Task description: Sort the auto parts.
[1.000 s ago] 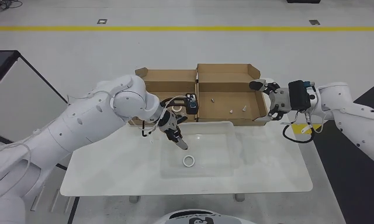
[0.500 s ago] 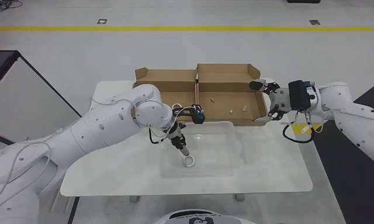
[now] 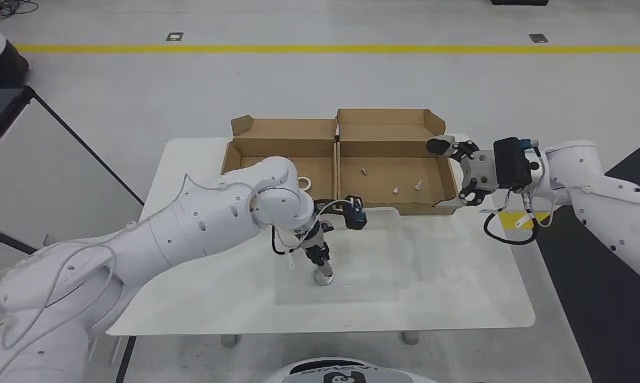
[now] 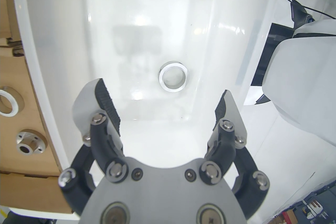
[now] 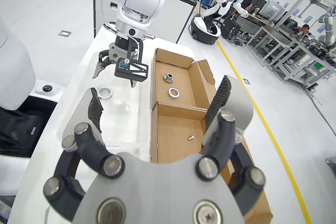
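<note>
Lowered toward the ring (image 4: 173,76), left fingers (image 4: 105,101) hang spread above it; right fingers (image 5: 223,99) spread too.

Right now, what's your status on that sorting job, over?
Left end effector open, over the metal ring in the clear tray. Right end effector open, empty, beside the cardboard box. Nothing blocking the ring.

- From the top, the left gripper (image 3: 320,262) covers most of the small silver metal ring (image 3: 324,278) in the clear plastic tray (image 3: 392,283).
- The white left arm (image 3: 220,208) hides part of the left brown cardboard box (image 3: 285,131).
- A pale flat ring (image 4: 5,103) is cut off by the left wrist view's edge.
- The tiny pale parts (image 3: 397,190) in the right brown cardboard box (image 3: 385,131) are too small to identify.
</note>
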Robot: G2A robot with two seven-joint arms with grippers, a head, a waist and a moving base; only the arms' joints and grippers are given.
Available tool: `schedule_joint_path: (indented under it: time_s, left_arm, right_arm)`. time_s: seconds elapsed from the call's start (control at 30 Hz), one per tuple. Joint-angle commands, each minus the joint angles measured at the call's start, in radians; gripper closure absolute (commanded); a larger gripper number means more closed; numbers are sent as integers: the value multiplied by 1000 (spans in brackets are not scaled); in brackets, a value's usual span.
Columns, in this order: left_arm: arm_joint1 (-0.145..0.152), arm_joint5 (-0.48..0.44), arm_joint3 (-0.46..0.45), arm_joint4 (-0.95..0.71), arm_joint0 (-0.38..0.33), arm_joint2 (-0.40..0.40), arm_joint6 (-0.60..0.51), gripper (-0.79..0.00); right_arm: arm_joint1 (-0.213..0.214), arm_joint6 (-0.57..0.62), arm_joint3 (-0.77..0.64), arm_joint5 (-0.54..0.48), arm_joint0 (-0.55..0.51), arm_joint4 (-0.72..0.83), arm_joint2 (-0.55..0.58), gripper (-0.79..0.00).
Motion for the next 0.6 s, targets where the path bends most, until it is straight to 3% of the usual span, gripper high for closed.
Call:
schedule_joint_path:
  time_s: [0.0,0.27,0.57]
  left_arm:
    - [-6,-3,10,10,4,2,-2,-474]
    - [-34,-17,39,53,32,13,-19,-372]
    - [-59,-43,80,65,59,13,-26,-360]
  right_arm:
    - [0,0,0,0,0,0,0,-785]
    - [0,0,0,0,0,0,0,-785]
    - [0,0,0,0,0,0,0,-785]
